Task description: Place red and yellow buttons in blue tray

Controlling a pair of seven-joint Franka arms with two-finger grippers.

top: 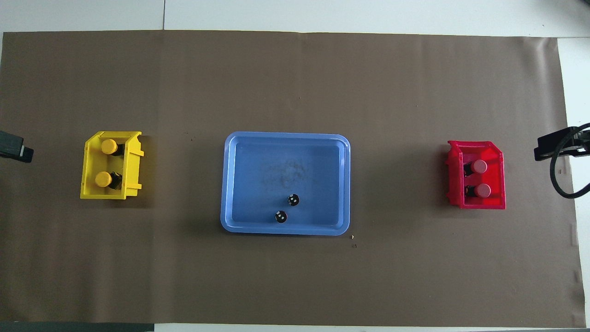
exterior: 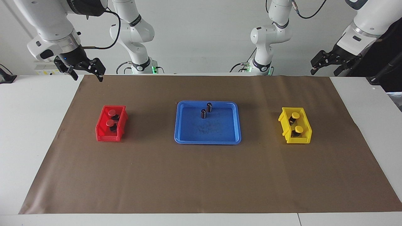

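Note:
Two red buttons [exterior: 111,112] [exterior: 110,122] lie in the small red bin [exterior: 106,137] toward the right arm's end; they also show in the overhead view [top: 479,166] [top: 483,190]. Two yellow buttons [exterior: 294,115] [exterior: 299,129] lie in the small yellow bin [exterior: 298,140] toward the left arm's end, also in the overhead view [top: 109,146] [top: 103,179]. The blue tray [exterior: 207,140] [top: 286,231] sits mid-table between the bins. My right gripper [exterior: 88,75] hangs open and empty over the mat's short edge by the red bin. My left gripper [exterior: 326,67] hangs open and empty at the other short edge.
Two dark capless cylinders [exterior: 209,107] [exterior: 203,113] stand upright in the tray's part nearer the robots, also in the overhead view [top: 293,200] [top: 280,216]. A brown mat [exterior: 201,175] covers the white table. Both arms wait raised at their own ends.

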